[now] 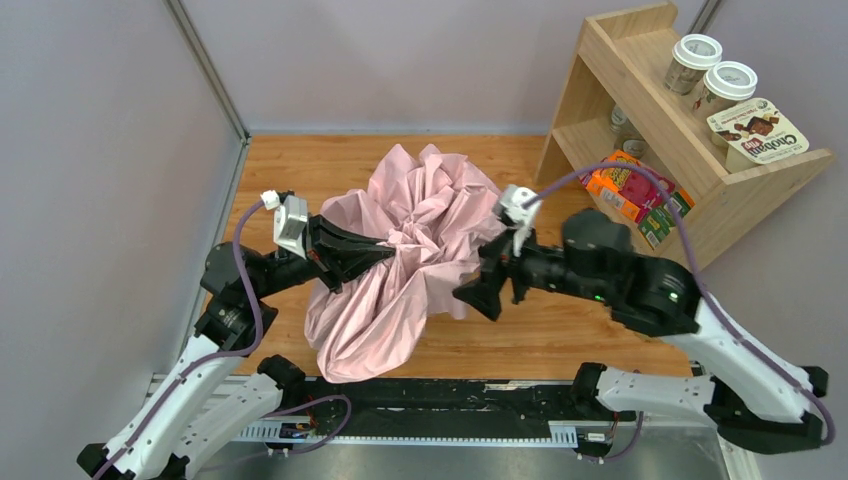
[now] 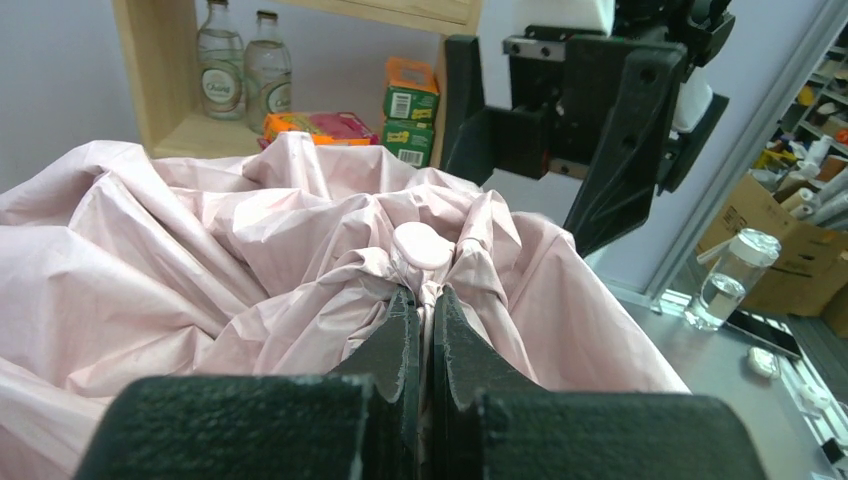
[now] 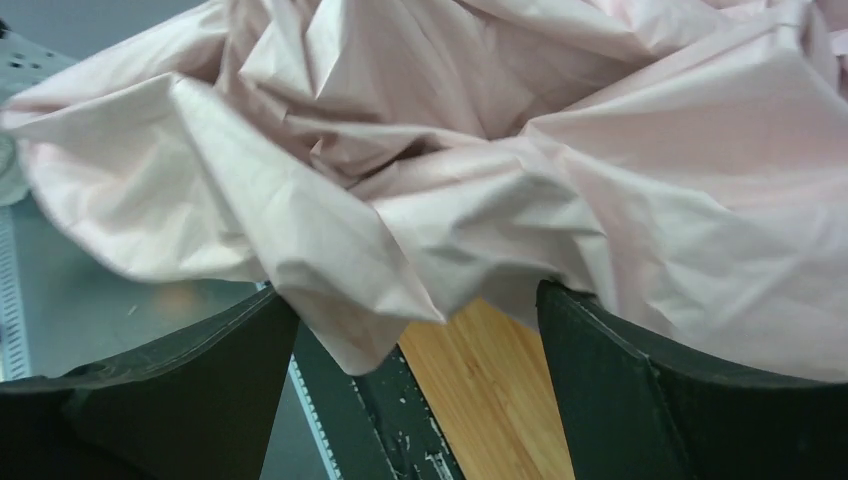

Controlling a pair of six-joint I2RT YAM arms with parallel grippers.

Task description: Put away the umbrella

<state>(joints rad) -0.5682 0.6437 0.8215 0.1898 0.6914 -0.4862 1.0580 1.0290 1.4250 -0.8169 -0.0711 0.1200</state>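
a pale pink thin-fabric umbrella is held up crumpled in the air by the left gripper, well above the middle of a light wooden table top, its lower folds hanging over the black rail at the near edge. the left gripper comes in from the left, its fingers pressed together on a pinch of the pink cloth just below a small round pale cap at the gathered centre. the right gripper sits at the umbrella's right side with its fingers wide apart, cloth draped above and between them but nothing clamped. grey partition walls close in the left and far sides. at the far right corner stands a stepped wooden shelf with two lidded paper cups and a yoghurt carton on its upper step, orange and green boxes lower down, and glass bottles seen from the left wrist.
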